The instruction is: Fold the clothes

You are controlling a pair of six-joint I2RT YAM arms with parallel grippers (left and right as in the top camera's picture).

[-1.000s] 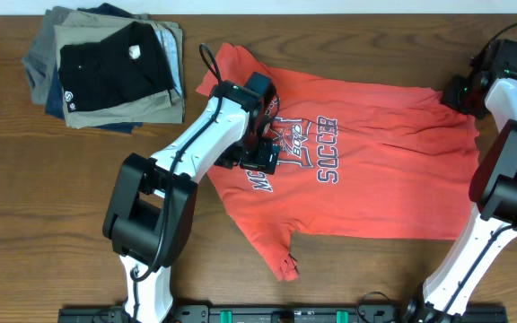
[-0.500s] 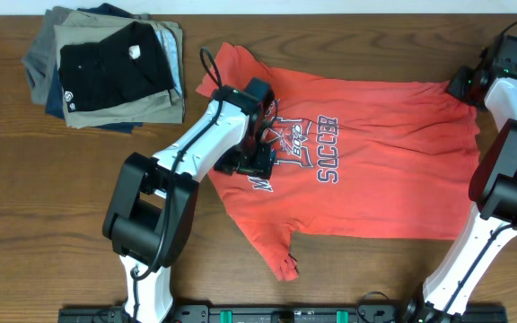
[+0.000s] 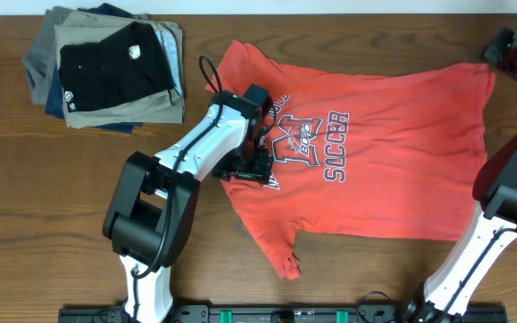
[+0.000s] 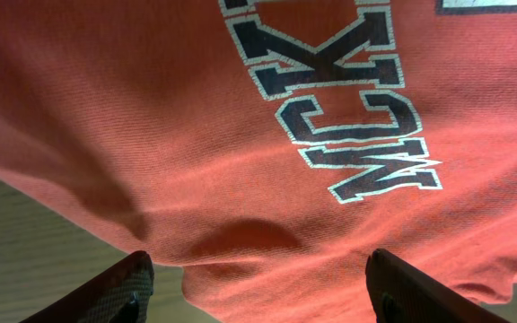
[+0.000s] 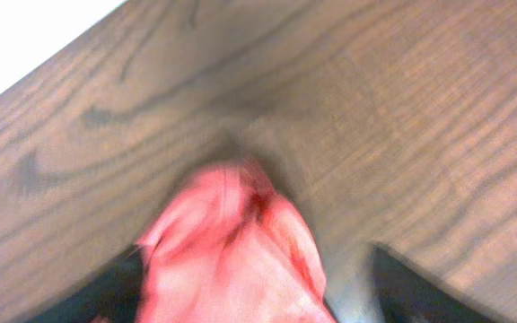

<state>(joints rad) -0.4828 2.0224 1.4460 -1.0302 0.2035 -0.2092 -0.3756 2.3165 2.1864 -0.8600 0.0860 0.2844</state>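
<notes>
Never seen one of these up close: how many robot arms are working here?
2. The left arm reaches over the coral-red T-shirt; the right arm stands at the shirt's right edge. None seems hidden.

I work over a dark brown wooden table (image 3: 43,206) with long streaky grain, lit softly and evenly, without hard shadows. Past its far right corner lies a bright white surface (image 5: 16,36), floor or wall I cannot tell.

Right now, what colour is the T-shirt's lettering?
The lettering is dark with white outlines; left wrist view shows it best.
</notes>
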